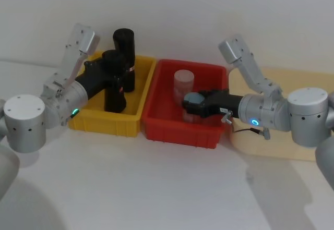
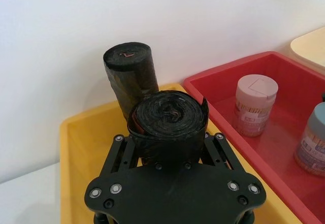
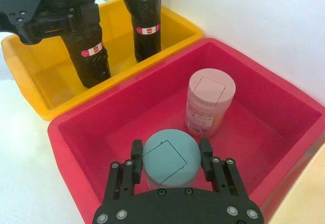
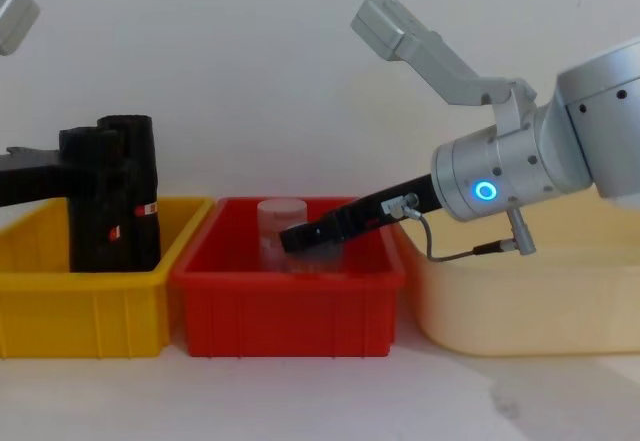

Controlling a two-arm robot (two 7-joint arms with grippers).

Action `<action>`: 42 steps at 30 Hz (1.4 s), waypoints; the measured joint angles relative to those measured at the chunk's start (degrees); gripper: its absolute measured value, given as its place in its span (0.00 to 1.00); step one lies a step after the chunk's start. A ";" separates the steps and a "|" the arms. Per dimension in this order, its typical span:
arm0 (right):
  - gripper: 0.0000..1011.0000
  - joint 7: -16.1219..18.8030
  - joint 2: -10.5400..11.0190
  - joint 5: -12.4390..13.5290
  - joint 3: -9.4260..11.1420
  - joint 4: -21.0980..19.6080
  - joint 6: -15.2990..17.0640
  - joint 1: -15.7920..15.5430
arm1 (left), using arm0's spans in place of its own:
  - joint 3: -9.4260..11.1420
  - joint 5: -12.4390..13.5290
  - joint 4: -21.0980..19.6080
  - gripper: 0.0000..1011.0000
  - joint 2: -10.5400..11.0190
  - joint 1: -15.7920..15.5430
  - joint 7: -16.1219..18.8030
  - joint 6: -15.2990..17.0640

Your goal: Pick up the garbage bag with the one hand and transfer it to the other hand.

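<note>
while the left gripper (image 2: 168, 138) clamps the garbage bag (image 1: 115, 100) | best lift straight up, clear of slimmer roll (image 1: 124, 45) at 12 o'clock | right gripper (image 3: 171, 151) grips teal-lidded jar (image 3: 167, 165)

Yellow bin (image 1: 112, 126), red bin (image 1: 177, 134) and cream tray (image 4: 520, 311) stood abreast on the white desk (image 1: 156, 188). The red bin contained a pink-lidded jar (image 3: 209, 102) and a teal-lidded jar (image 3: 170, 158), both upright.
</note>
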 joint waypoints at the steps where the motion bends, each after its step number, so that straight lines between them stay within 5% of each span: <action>1: 0.64 0.00 0.00 -0.01 0.01 0.01 -0.01 0.00 | 0.00 0.00 0.00 0.45 0.00 0.00 0.00 0.00; 17: 0.64 0.14 -0.01 -0.10 0.24 -0.04 -0.18 -0.13 | -0.17 0.00 -0.20 0.45 -0.10 0.07 0.04 0.00; 25: 0.64 0.41 0.64 0.93 1.43 -2.96 -0.42 -1.38 | -1.25 -0.17 -3.63 0.45 -0.54 0.84 1.09 0.37; 42: 0.64 -3.66 5.61 5.04 8.53 -20.92 -0.56 -7.48 | -2.37 -0.59 -14.12 0.45 -2.14 -0.40 2.28 2.69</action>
